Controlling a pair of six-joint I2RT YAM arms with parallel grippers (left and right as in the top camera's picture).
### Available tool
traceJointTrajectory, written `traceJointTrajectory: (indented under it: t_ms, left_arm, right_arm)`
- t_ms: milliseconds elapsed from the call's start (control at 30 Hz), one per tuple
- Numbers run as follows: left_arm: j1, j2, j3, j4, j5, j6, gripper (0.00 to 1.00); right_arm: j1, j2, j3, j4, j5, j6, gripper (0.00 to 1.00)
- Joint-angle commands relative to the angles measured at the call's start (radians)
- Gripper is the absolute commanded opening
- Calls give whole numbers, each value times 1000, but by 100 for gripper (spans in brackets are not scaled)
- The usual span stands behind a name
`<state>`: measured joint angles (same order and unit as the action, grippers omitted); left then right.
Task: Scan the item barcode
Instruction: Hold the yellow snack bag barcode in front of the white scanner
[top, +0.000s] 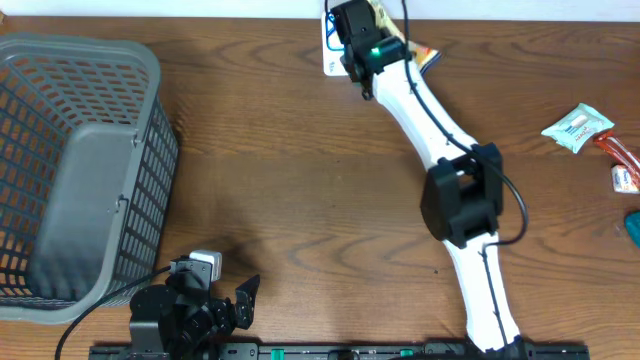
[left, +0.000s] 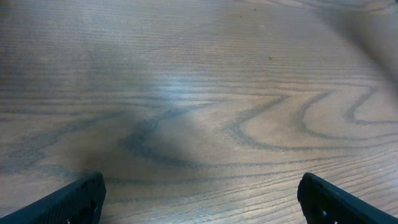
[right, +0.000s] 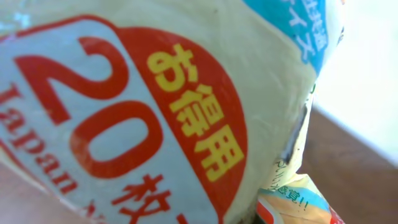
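My right hand (top: 352, 30) is clenched at the far counter (top: 300, 180) edge, with the pack (right: 155, 106) filling its lens. Whether it truly grips the pack is hidden. My left hand (left: 200, 186) hangs released near me, parked out of the way, I reckon.

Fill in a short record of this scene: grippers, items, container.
pack: white, with a red label reading 20
right gripper: shut, at the table's far edge over the pack; grip not visible
left gripper: open, above bare table
basket: grey mesh, left side
small packets: right edge
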<state>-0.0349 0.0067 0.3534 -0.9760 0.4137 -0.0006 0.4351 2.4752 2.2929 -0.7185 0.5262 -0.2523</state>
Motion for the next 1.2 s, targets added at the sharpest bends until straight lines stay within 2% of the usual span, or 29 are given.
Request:
traceJointTrajectory:
  t_ms: [0,100,333,633,833,933,1167]
  left_arm:
    - [-4,-2,0,-11,9,-1,99]
    - [-4,-2,0,-11,9,-1,98]
    - [-4,-2,0,-11,9,-1,99]
    - [-4,-2,0,-11,9,-1,99]
    - [-4,-2,0,-11,9,-1,98]
    - [-4,-2,0,-11,9,-1,99]
    - [-4,-2,0,-11,9,-1,99]
  right_arm:
    - [-2,74,77,66,185,-154,1]
    - [-2,106,82,153,206,-219,1]
    - [-2,112,82,266,161,-252,1]
    - [0,113,82,254,27,-230,1]
    - [-24,112,82,240,21,-227,1]
    - [-37,84,82,161,64,-134,1]
    - [-85,-118,82,-204,102,89,1]
